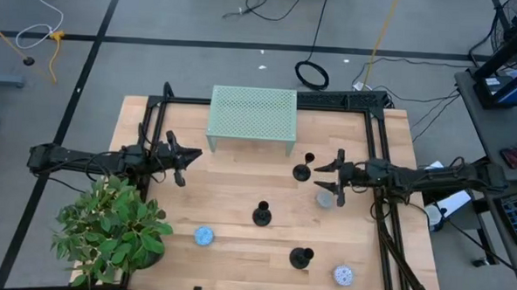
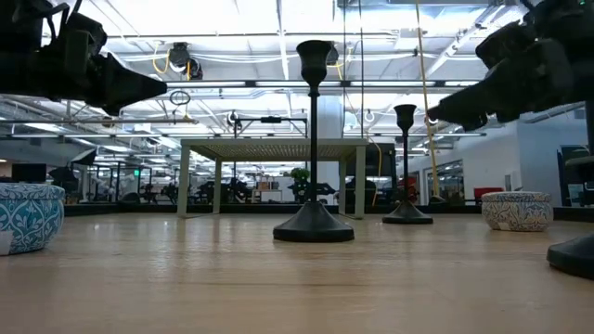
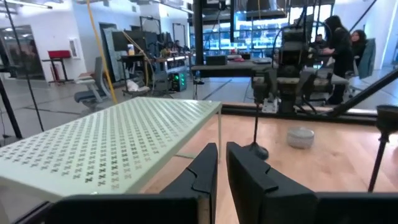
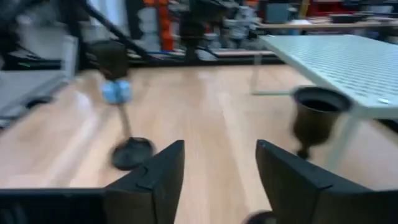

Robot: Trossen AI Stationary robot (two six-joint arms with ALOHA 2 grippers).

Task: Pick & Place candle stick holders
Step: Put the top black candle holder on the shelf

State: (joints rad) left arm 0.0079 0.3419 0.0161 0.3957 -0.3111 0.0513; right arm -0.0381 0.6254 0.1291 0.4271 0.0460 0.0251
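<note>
A: Where are the holders?

B: Three black ones stand upright on the table (image 1: 236,258), all right of centre in the high view. One (image 1: 303,167) is just right of the green rack (image 1: 252,116), one (image 1: 262,214) near the middle, and one (image 1: 302,256) toward the lower edge. None is held.

A: And the right arm?

B: It reaches in level from the right edge of the frame. The right gripper (image 1: 333,170) points left, close to the upper holder but apart from it. Its fingers (image 4: 155,171) are spread wide, nothing between them; the wrist view shows a holder's cup (image 4: 319,118) just ahead, with another holder (image 4: 127,146) farther off.

A: The left arm?

B: It stretches in from the left edge, at the same height in the frame. The left gripper (image 1: 188,158) sits just left of the rack's lower corner. Its fingers (image 3: 202,171) stand almost together with only a thin gap, gripping nothing.

A: What else is there?

B: Three small patterned tins: a blue one (image 1: 204,236) lower left of centre, a pale one (image 1: 326,199) under the right gripper, and one (image 1: 343,275) at the lower right. One leafy plant (image 1: 111,226) fills the lower left corner.
</note>
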